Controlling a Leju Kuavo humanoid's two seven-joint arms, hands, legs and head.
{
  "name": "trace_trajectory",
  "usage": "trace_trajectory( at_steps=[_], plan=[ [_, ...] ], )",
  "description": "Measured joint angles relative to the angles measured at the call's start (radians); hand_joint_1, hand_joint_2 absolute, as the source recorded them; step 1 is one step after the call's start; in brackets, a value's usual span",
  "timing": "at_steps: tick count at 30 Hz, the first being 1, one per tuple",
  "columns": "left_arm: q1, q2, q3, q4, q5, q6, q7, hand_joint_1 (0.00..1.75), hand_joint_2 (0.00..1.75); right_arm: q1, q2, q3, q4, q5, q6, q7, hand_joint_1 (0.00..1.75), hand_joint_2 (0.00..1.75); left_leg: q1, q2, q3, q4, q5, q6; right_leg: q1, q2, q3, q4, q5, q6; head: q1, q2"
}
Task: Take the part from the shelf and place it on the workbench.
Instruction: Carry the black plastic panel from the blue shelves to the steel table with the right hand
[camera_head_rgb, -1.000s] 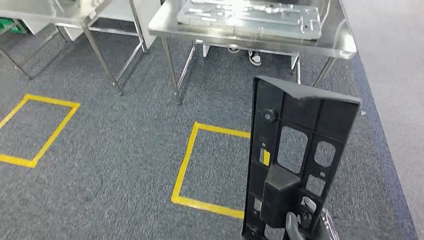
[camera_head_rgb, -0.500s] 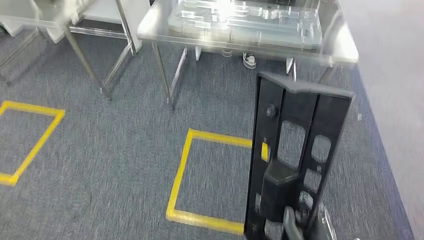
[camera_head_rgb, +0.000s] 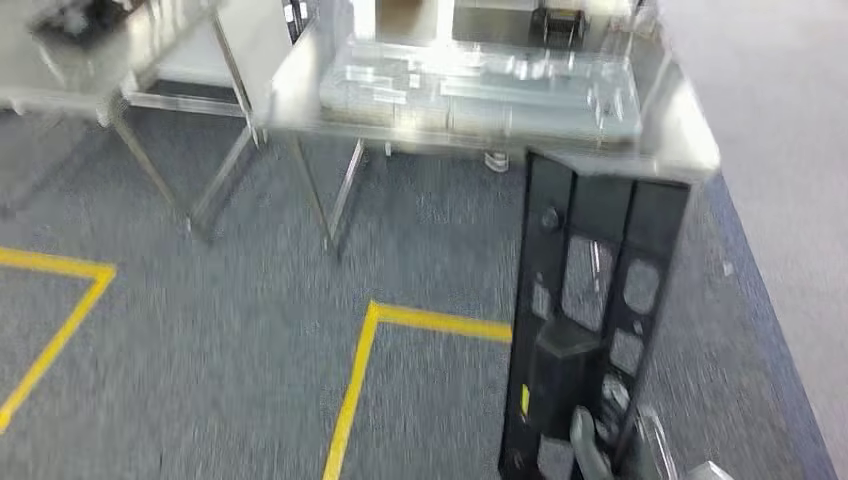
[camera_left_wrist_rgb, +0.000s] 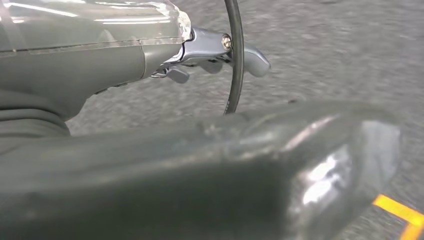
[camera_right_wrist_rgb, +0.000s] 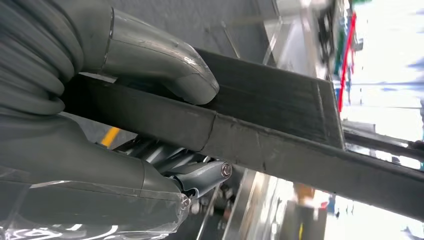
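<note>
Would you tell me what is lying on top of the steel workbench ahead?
A pale metal fixture plate lies on the workbench. The black part, held by the right hand, covers a bit of the bench's near edge.

- I can't read any text, brand or number here.
- Small yellow patch in the black part (camera_head_rgb: 590, 300): floor tape seen through an opening.
</note>
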Motion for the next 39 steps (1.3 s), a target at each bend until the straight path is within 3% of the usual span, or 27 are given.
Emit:
trace_trajectory(
  at_steps=[1, 3, 5, 6, 7, 8, 10, 11, 14, 16, 17, 19, 21, 22, 23, 25, 26, 28, 30, 31, 32, 34, 35, 36, 37, 38, 39],
  plan=[
    [0.0, 0.0, 0.0, 0.0, 0.0, 0.0, 0.0, 0.0, 0.0, 0.0, 0.0, 0.002, 0.0, 0.001, -0.011, 0.004, 1.75, 1.75, 0.001, 0.0, -0.051, 0.076, -0.016, 0.0, -0.001, 0.001, 0.016, -0.006, -0.01, -0.006, 0.0, 0.0],
    [0.004, 0.0, 0.001, 0.0, 0.0, 0.0, 0.001, 0.0, 0.0, 0.0, 0.0, 0.005, 0.0, 0.012, -0.037, 0.014, 1.75, 1.75, 0.001, -0.001, -0.159, 0.178, -0.103, -0.003, -0.001, 0.009, 0.041, -0.011, -0.033, -0.012, -0.002, 0.0],
    [0.011, 0.0, 0.002, 0.0, 0.0, -0.002, 0.002, 0.0, 0.0, -0.002, 0.0, 0.007, 0.0, 0.039, -0.074, 0.028, 1.75, 1.75, 0.001, -0.001, -0.23, 0.182, -0.179, -0.004, -0.001, 0.017, 0.072, -0.013, -0.057, -0.01, -0.002, 0.0],
    [0.013, 0.0, 0.002, 0.0, 0.0, -0.002, 0.002, 0.0, 0.0, -0.006, 0.0, 0.007, 0.0, 0.056, -0.094, 0.038, 1.75, 1.75, 0.001, -0.001, -0.252, 0.154, -0.176, -0.003, -0.001, 0.019, 0.089, -0.013, -0.07, -0.009, -0.002, 0.0],
    [0.015, 0.0, 0.002, 0.0, 0.0, -0.003, 0.001, 0.0, 0.0, -0.011, 0.0, 0.007, -0.001, 0.076, -0.116, 0.048, 1.75, 1.75, -0.001, 0.0, -0.266, 0.109, -0.135, 0.0, 0.0, 0.02, 0.106, -0.014, -0.083, -0.007, -0.002, 0.0],
    [0.018, 0.0, 0.003, 0.0, -0.001, -0.003, 0.001, 0.0, 0.0, -0.019, 0.0, 0.007, -0.003, 0.096, -0.139, 0.059, 1.75, 1.75, -0.004, 0.0, -0.274, 0.062, -0.061, 0.007, 0.0, 0.02, 0.122, -0.014, -0.096, -0.004, -0.002, 0.0],
    [0.022, 0.0, 0.005, 0.0, -0.001, -0.003, 0.0, 0.0, 0.0, -0.038, 0.002, 0.005, -0.008, 0.131, -0.179, 0.082, 1.75, 1.75, -0.013, 0.001, -0.277, -0.005, 0.056, 0.019, 0.001, 0.023, 0.143, -0.02, -0.119, 0.009, -0.002, 0.0],
    [0.021, 0.0, 0.006, 0.0, -0.001, -0.003, -0.003, 0.0, 0.0, -0.048, 0.003, 0.002, -0.013, 0.144, -0.195, 0.09, 1.75, 1.75, -0.015, 0.0, -0.274, -0.023, 0.082, 0.026, 0.0, 0.024, 0.15, -0.019, -0.118, 0.019, -0.001, 0.0],
    [0.018, 0.001, 0.007, 0.0, 0.0, -0.003, -0.014, 0.0, 0.0, -0.092, 0.007, -0.001, -0.032, 0.169, -0.221, 0.098, 1.75, 1.75, -0.012, -0.004, -0.239, -0.068, 0.086, 0.045, -0.003, 0.019, 0.152, 0.013, -0.092, 0.04, -0.001, 0.0],
    [0.018, 0.0, 0.007, 0.001, 0.0, -0.003, -0.02, 0.0, 0.0, -0.125, 0.008, -0.001, -0.036, 0.178, -0.225, 0.099, 1.75, 1.75, -0.007, -0.005, -0.207, -0.091, 0.089, 0.053, -0.005, 0.013, 0.098, 0.101, -0.098, 0.048, 0.0, 0.0],
    [0.018, 0.0, 0.008, 0.003, 0.0, -0.004, -0.022, 0.0, 0.0, -0.137, 0.008, -0.001, -0.036, 0.183, -0.226, 0.099, 1.75, 1.75, -0.006, -0.005, -0.193, -0.1, 0.084, 0.054, -0.006, 0.011, 0.054, 0.157, -0.117, 0.052, 0.001, 0.0],
    [0.019, -0.001, 0.009, 0.007, -0.002, -0.006, -0.024, 0.0, 0.0, -0.154, 0.009, 0.0, -0.035, 0.2, -0.227, 0.1, 1.75, 1.75, -0.005, -0.006, -0.163, -0.117, 0.069, 0.052, -0.01, 0.01, -0.03, 0.224, -0.187, 0.063, 0.001, 0.0],
    [0.019, -0.002, 0.011, 0.012, -0.008, -0.012, -0.027, 0.0, 0.0, -0.17, 0.009, 0.003, -0.03, 0.248, -0.231, 0.101, 1.75, 1.75, -0.003, -0.008, -0.122, -0.132, 0.048, 0.047, -0.015, 0.008, -0.075, 0.195, -0.236, 0.07, 0.001, 0.0],
    [0.019, -0.002, 0.015, 0.015, -0.014, -0.018, -0.029, 0.0, 0.0, -0.181, 0.009, 0.004, -0.027, 0.29, -0.236, 0.101, 1.75, 1.75, -0.002, -0.009, -0.1, -0.137, 0.033, 0.044, -0.018, 0.006, -0.084, 0.15, -0.219, 0.073, 0.001, 0.0],
    [0.019, -0.002, 0.02, 0.017, -0.022, -0.026, -0.031, 0.0, 0.0, -0.194, 0.009, 0.006, -0.021, 0.343, -0.243, 0.102, 1.75, 1.75, -0.001, -0.009, -0.078, -0.139, 0.016, 0.04, -0.019, 0.002, -0.089, 0.1, -0.147, 0.073, 0.002, 0.0],
    [0.015, -0.001, 0.031, 0.021, -0.039, -0.044, -0.035, 0.0, 0.0, -0.232, 0.009, 0.01, -0.008, 0.466, -0.256, 0.11, 1.75, 1.75, -0.001, -0.008, -0.039, -0.141, -0.02, 0.027, -0.014, -0.005, -0.086, 0.034, 0.003, 0.062, 0.001, 0.0],
    [0.011, -0.001, 0.037, 0.023, -0.047, -0.053, -0.038, 0.0, 0.0, -0.255, 0.009, 0.012, -0.001, 0.526, -0.262, 0.118, 1.75, 1.75, -0.001, -0.007, -0.021, -0.144, -0.033, 0.018, -0.011, -0.006, -0.079, 0.025, 0.046, 0.051, 0.0, 0.0],
    [-0.006, -0.001, 0.047, 0.025, -0.064, -0.072, -0.042, 0.0, 0.0, -0.308, 0.008, 0.019, 0.01, 0.643, -0.265, 0.138, 1.75, 1.75, 0.001, -0.005, -0.019, -0.106, -0.017, 0.001, -0.006, -0.001, -0.052, 0.022, 0.027, 0.029, -0.002, 0.0],
    [-0.026, 0.0, 0.06, 0.027, -0.085, -0.095, -0.047, 0.0, 0.0, -0.368, 0.007, 0.031, 0.027, 0.764, -0.256, 0.161, 1.75, 1.75, 0.004, -0.005, -0.093, 0.039, 0.044, -0.008, -0.007, 0.001, -0.013, 0.004, 0.002, 0.012, -0.003, 0.0],
    [-0.034, 0.0, 0.069, 0.03, -0.095, -0.106, -0.05, 0.0, 0.0, -0.398, 0.007, 0.04, 0.041, 0.817, -0.248, 0.173, 1.75, 1.75, 0.005, -0.005, -0.152, 0.125, 0.059, -0.01, -0.008, 0.002, 0.01, -0.008, -0.009, 0.006, -0.003, 0.0],
    [-0.038, 0.0, 0.078, 0.033, -0.105, -0.117, -0.052, 0.0, 0.0, -0.423, 0.007, 0.05, 0.058, 0.86, -0.237, 0.184, 1.75, 1.75, 0.005, -0.005, -0.212, 0.191, 0.048, -0.011, -0.007, 0.003, 0.034, -0.019, -0.021, 0.002, -0.004, 0.0],
    [-0.043, 0.0, 0.099, 0.041, -0.122, -0.133, -0.055, 0.0, 0.0, -0.462, 0.006, 0.073, 0.091, 0.918, -0.219, 0.204, 1.75, 1.75, 0.004, -0.005, -0.31, 0.239, -0.042, -0.012, -0.006, 0.009, 0.081, -0.036, -0.049, 0.0, -0.005, 0.0],
    [-0.044, 0.0, 0.11, 0.046, -0.131, -0.141, -0.056, 0.0, 0.0, -0.477, 0.006, 0.085, 0.106, 0.942, -0.21, 0.214, 1.75, 1.75, 0.004, -0.005, -0.347, 0.228, -0.091, -0.012, -0.006, 0.012, 0.106, -0.043, -0.065, 0.001, -0.005, 0.0],
    [-0.047, 0.0, 0.121, 0.053, -0.139, -0.146, -0.058, 0.0, 0.0, -0.491, 0.005, 0.097, 0.12, 0.965, -0.202, 0.223, 1.75, 1.75, 0.002, -0.005, -0.376, 0.199, -0.117, -0.009, -0.006, 0.014, 0.133, -0.049, -0.082, 0.002, -0.005, 0.0],
    [-0.052, 0.0, 0.132, 0.062, -0.149, -0.152, -0.062, 0.0, 0.0, -0.503, 0.004, 0.109, 0.136, 0.99, -0.197, 0.23, 1.75, 1.75, 0.0, -0.005, -0.4, 0.154, -0.102, -0.004, -0.005, 0.015, 0.16, -0.054, -0.101, 0.004, -0.005, 0.0],
    [-0.056, 0.0, 0.144, 0.072, -0.158, -0.157, -0.067, 0.0, 0.0, -0.514, 0.001, 0.122, 0.152, 1.016, -0.192, 0.236, 1.75, 1.75, -0.003, -0.004, -0.418, 0.097, -0.029, 0.004, -0.005, 0.015, 0.184, -0.06, -0.121, 0.006, -0.005, 0.0],
    [-0.059, 0.0, 0.156, 0.084, -0.167, -0.162, -0.071, 0.0, 0.0, -0.524, -0.001, 0.135, 0.169, 1.038, -0.187, 0.241, 1.75, 1.75, -0.008, -0.004, -0.431, 0.043, 0.074, 0.012, -0.004, 0.017, 0.209, -0.062, -0.142, 0.01, -0.005, 0.0]
  ],
)
